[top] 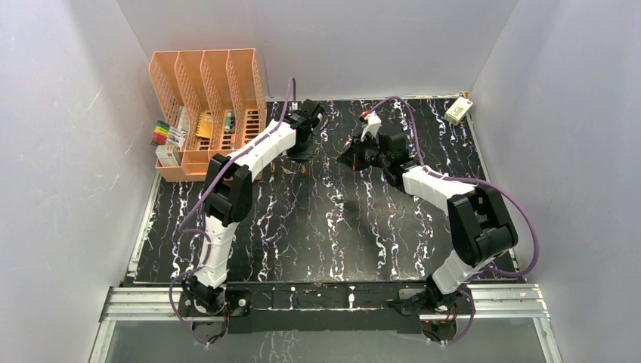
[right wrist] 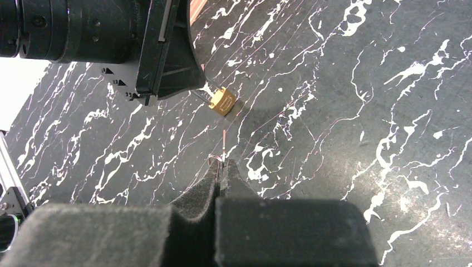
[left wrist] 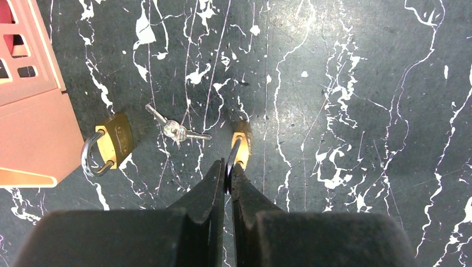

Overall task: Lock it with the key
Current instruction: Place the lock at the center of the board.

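Top view: left gripper [top: 302,155] and right gripper [top: 354,156] face each other at far middle of table [top: 340,227], near, not touching.

Left wrist: left fingers clamped on shackle of small brass padlock [left wrist: 241,146], body just beyond tips. Second padlock [left wrist: 111,142] and key bunch [left wrist: 175,130] lie to left.

Right wrist: right fingers pinched together on thin sliver, judged key [right wrist: 223,146]. Its long axis points far, at padlock body just beyond, apart. Body axis skewed from key line; keyhole not visible.

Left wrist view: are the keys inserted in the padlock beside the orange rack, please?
No, the keys lie loose on the table, apart from that padlock.
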Available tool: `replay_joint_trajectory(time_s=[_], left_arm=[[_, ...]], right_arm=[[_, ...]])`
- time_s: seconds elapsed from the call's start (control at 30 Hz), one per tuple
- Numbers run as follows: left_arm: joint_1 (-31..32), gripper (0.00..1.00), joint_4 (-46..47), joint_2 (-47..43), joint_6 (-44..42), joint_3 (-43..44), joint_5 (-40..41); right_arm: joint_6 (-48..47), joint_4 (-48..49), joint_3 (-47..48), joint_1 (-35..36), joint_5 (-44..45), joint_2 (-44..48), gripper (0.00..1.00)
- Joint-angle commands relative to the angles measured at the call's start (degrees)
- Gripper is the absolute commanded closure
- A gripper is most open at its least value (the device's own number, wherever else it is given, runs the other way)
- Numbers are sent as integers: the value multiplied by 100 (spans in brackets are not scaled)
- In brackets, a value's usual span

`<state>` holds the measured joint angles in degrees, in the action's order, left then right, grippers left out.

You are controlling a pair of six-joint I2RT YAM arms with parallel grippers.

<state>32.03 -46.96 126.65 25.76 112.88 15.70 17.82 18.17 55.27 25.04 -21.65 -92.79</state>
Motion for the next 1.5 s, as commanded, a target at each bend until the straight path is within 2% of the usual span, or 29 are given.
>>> replay_joint_trajectory(time_s=[0.0,1.47], left_arm=[[-48,100,-79,-291,-15,142,75],[-46,100,-63,-408,496,-182,119]], right_arm=[[-16,327,-5,11,-117,-39,100],[-34,344,30,11,-218,-170,100]])
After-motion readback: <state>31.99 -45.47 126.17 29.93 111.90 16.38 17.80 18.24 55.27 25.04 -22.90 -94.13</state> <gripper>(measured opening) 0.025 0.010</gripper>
